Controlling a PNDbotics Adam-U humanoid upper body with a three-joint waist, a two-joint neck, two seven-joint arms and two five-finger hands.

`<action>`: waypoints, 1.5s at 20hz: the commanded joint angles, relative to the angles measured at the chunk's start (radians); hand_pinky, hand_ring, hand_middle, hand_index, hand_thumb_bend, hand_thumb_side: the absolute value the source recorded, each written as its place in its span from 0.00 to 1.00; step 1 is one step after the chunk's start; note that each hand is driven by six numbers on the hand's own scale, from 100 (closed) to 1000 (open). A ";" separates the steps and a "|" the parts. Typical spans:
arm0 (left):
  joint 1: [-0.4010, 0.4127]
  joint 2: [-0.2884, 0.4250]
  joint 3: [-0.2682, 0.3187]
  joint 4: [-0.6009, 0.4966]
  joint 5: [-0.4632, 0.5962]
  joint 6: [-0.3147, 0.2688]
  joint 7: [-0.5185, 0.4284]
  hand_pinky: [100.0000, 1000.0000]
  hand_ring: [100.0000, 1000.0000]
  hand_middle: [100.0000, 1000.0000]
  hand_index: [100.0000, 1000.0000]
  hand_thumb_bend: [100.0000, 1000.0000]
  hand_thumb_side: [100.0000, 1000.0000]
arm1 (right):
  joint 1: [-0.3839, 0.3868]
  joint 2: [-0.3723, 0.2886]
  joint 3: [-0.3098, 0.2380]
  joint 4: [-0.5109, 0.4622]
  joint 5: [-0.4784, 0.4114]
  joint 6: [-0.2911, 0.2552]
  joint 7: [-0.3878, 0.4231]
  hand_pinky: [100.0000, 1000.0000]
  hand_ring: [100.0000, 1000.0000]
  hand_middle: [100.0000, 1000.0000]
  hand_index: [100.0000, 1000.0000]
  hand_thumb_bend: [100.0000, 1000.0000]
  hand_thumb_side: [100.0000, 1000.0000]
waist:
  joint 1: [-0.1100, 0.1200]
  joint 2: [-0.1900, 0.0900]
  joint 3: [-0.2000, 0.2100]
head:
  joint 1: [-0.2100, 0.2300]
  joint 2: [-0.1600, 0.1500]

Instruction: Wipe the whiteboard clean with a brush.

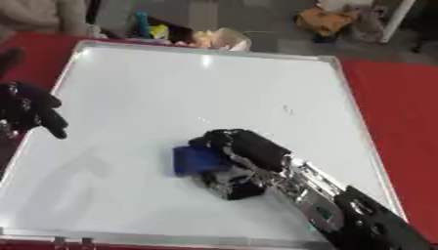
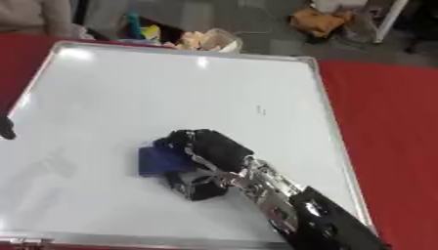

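A large whiteboard with a silver frame lies flat on a red surface. A small dark mark shows right of its middle. My right hand reaches in from the lower right, its fingers curled over a blue brush that lies on the board's lower middle. My left hand hovers at the board's left edge, fingers loosely curled and holding nothing; the right eye view shows only one fingertip of it.
The red table cover surrounds the board. Past the far edge lie a cluttered floor, a crumpled light bag and colourful items. A person's light sleeve shows at top left.
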State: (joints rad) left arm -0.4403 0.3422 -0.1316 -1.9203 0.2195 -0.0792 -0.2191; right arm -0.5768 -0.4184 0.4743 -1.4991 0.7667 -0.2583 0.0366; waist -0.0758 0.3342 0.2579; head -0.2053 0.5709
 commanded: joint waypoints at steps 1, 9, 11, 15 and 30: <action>-0.007 0.016 0.002 -0.018 -0.002 0.000 -0.003 0.42 0.48 0.54 1.00 0.18 0.81 | 0.021 -0.039 -0.004 0.001 -0.013 0.020 -0.001 0.49 0.42 0.53 0.90 0.00 0.00 | 0.005 -0.015 -0.005 | 0.001 0.007; -0.003 0.018 0.001 -0.016 -0.002 0.001 -0.004 0.42 0.48 0.54 1.00 0.18 0.81 | 0.040 -0.068 -0.044 -0.043 -0.067 0.074 -0.019 0.49 0.42 0.52 0.89 0.00 0.00 | 0.004 -0.021 -0.015 | -0.002 0.004; -0.002 0.018 0.001 -0.016 -0.002 0.001 -0.004 0.42 0.48 0.54 1.00 0.18 0.81 | 0.044 -0.075 -0.059 -0.043 -0.081 0.089 -0.027 0.49 0.42 0.52 0.89 0.00 0.00 | 0.003 -0.021 -0.016 | -0.006 0.003; -0.002 0.020 0.001 -0.017 -0.002 0.000 -0.004 0.42 0.48 0.54 1.00 0.18 0.81 | 0.052 -0.090 -0.086 -0.044 -0.099 0.113 -0.045 0.49 0.42 0.51 0.89 0.00 0.00 | 0.003 -0.021 -0.018 | -0.014 0.000; -0.011 0.026 -0.002 -0.026 0.002 -0.001 -0.009 0.42 0.48 0.54 1.00 0.17 0.80 | 0.066 -0.144 -0.173 -0.018 -0.155 0.181 -0.118 0.49 0.42 0.51 0.88 0.00 0.00 | -0.002 -0.016 0.013 | -0.059 -0.021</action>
State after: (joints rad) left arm -0.4394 0.3436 -0.1324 -1.9211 0.2195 -0.0785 -0.2240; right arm -0.5015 -0.5293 0.3201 -1.5114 0.6236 -0.0814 -0.0715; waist -0.0828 0.3338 0.2718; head -0.2575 0.5614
